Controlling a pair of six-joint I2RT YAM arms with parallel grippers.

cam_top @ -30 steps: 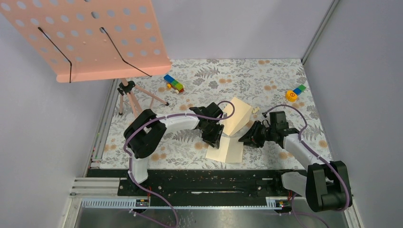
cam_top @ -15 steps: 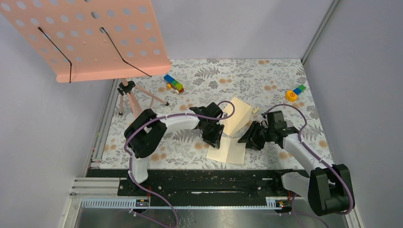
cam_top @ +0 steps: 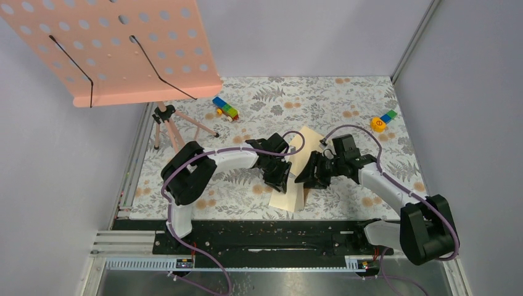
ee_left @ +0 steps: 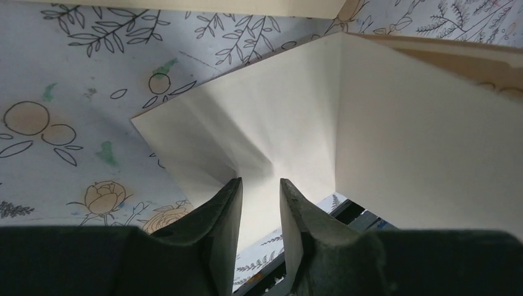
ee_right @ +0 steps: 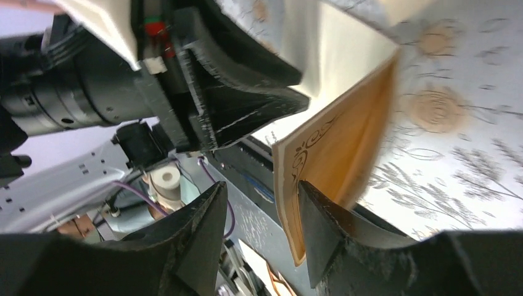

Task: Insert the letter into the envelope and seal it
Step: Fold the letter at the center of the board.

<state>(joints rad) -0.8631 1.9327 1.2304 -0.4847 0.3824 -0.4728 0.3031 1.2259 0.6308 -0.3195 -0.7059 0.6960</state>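
pink stand point(cam_top: 123, 49), toy blocks point(cam_top: 226, 109), left tool point(ee_left: 260, 185) pinching letter point(ee_left: 296, 123)

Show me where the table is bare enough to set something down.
Bare: far strip between the block train and the yellow toy; right side, between that toy and the right arm. Crowded: centre, left gripper and right gripper at the letter.

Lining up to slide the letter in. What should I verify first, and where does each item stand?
1. Left gripper pinching the letter: ok.
2. Right gripper clamped on the envelope: not ok; its jaws stand apart around the letter's edge.
3. Envelope mouth facing the letter: cannot tell.
4. Letter folded small enough to fit: cannot tell; one crease shows.
5. Toy blocks out of the way: ok, they sit far back.
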